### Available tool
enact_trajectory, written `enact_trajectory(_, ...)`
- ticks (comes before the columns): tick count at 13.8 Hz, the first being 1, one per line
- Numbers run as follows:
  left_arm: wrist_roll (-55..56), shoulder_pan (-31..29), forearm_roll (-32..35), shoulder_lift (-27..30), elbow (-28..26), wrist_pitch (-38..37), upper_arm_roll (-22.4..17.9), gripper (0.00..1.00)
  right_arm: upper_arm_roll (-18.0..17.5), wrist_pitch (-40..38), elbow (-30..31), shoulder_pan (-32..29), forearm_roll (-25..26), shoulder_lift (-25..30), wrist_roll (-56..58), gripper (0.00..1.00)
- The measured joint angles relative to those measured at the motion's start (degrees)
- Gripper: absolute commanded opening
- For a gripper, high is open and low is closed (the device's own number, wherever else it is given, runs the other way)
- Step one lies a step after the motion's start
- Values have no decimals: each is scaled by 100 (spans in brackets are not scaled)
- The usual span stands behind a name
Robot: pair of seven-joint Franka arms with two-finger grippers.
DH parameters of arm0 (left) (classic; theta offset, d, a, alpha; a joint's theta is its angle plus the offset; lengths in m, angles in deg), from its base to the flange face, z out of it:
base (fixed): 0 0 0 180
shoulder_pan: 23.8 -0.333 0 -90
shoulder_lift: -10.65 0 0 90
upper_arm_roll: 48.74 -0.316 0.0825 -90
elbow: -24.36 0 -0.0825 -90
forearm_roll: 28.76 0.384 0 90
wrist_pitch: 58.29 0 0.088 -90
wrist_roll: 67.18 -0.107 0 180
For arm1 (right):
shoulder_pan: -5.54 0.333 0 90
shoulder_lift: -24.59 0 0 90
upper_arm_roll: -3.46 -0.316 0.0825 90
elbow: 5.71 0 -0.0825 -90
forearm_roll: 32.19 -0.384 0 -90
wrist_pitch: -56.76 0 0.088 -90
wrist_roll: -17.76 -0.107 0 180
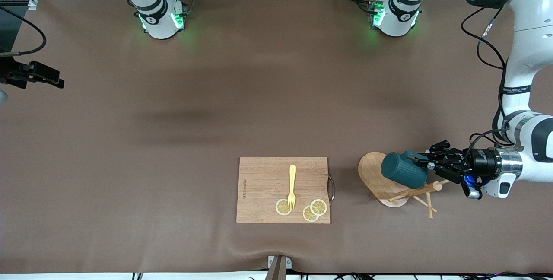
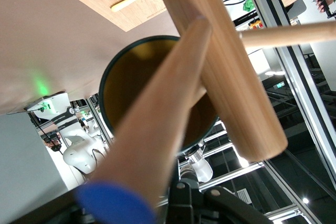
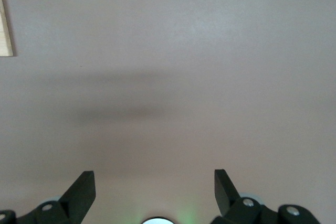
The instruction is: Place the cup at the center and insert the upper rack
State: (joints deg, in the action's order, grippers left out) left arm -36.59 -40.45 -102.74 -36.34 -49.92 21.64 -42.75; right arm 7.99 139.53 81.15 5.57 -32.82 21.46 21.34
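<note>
front: high, facing robots | left wrist: close on cup (image 2: 157, 93) | right wrist: looks down at table (image 3: 184, 51)

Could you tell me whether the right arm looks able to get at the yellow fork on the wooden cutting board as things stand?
Probably yes: the slim yellow fork lies uncovered on the rectangular wooden cutting board, the right end effector is open, and the left end effector is off beside the board.

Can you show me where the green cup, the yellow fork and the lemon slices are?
green cup (image 1: 402, 169), front view, on its ribbed side.
yellow fork (image 1: 292, 182), front view, on its handle.
lemon slices (image 1: 319, 207), front view, middle of one slice.
</note>
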Motion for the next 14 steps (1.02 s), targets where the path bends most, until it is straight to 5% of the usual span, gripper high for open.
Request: enact_trajectory(14,-128,-34,-160,-165,1,-44,0,0,-26,-13,15,10,-52,0,-89,100)
